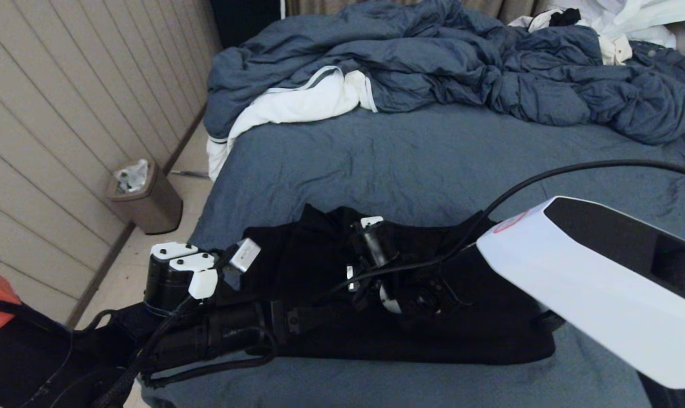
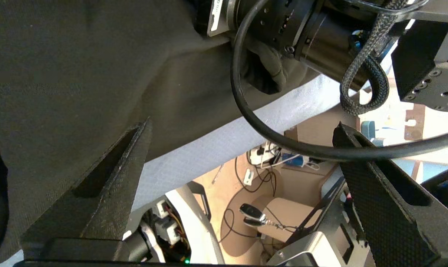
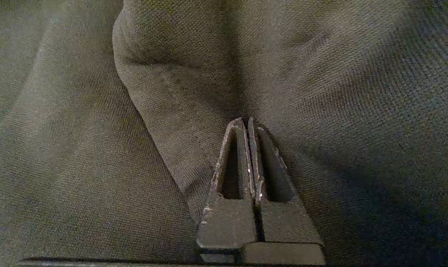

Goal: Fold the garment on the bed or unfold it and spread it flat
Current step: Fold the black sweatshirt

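Lying on one bed (image 1: 410, 164), one garment (image 1: 314, 255) meets two claws.

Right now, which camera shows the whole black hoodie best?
The head view: there the black hoodie lies across the near part of the bed, though the arms cover part of it. The left wrist view shows only one stretch by its edge. The right wrist view shows only close-up fabric.

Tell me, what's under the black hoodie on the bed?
The blue-grey sheet of the bed lies under the black hoodie; it shows all around its edges. Whatever sits beneath its middle is covered by the cloth and by both arms, so that cannot be seen.
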